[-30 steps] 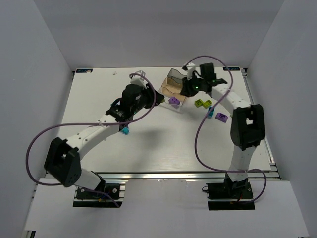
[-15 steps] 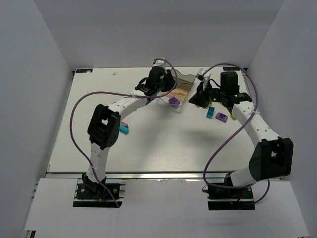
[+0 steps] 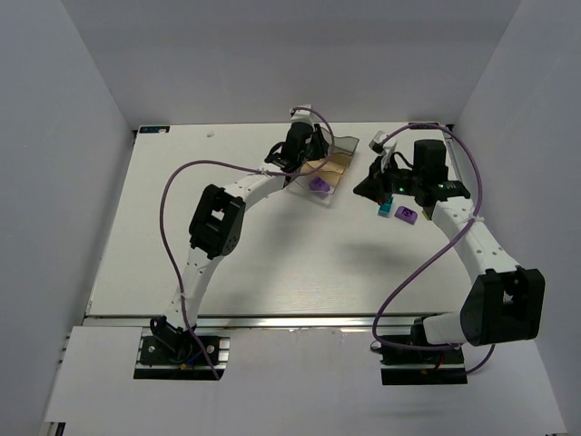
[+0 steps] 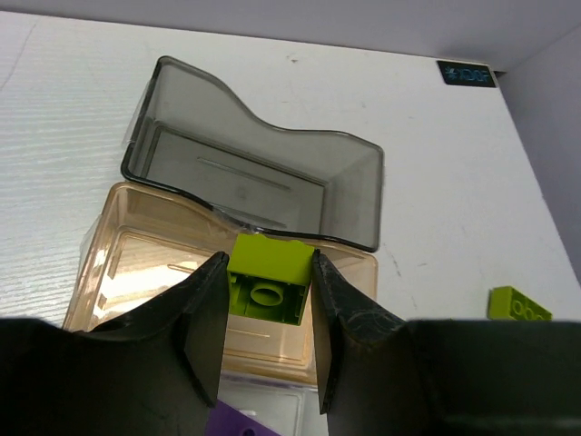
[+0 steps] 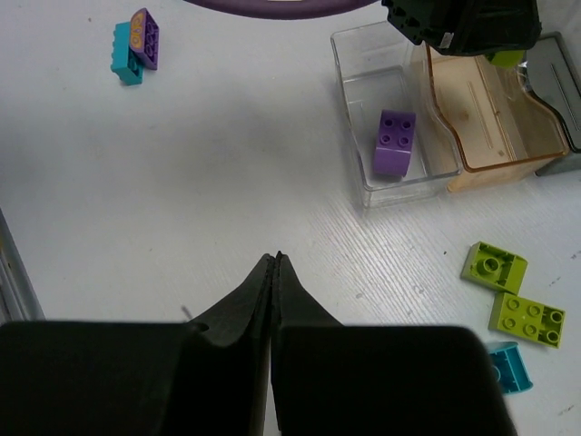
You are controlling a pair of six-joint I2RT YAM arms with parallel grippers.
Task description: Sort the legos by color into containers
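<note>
The table (image 3: 272,263) is a white, faintly grained board, boxed in by plain pale walls (image 3: 82,91) on the left, the right and the far side. A metal rail (image 3: 300,320) runs along its near edge, and a small dark label (image 4: 466,74) sits at a far corner.

The tray (image 3: 338,148) stands toward the far middle of the table. It has three compartments side by side, parted by wavy walls. The smoky grey compartment (image 4: 354,182) holds nothing. The tan compartment (image 4: 136,263) in the middle looks bare as well. The clear compartment (image 5: 349,91) at the other end holds one purple brick (image 5: 393,143), lying flat with its studs up.

The left gripper (image 4: 268,291) hangs over the tan compartment, its fingers clamped on a lime green brick (image 4: 270,286). Whether that brick touches the tray cannot be told from here.

The right gripper (image 5: 274,263) is pressed fully together with nothing in it, above bare table beside the tray.

Two lime bricks (image 5: 493,266) lie loose just right of the tray, with a teal brick (image 5: 508,366) beside them. Another purple brick (image 3: 407,214) lies by the teal one. A teal brick with a purplish piece on it (image 5: 134,41) sits well apart.
</note>
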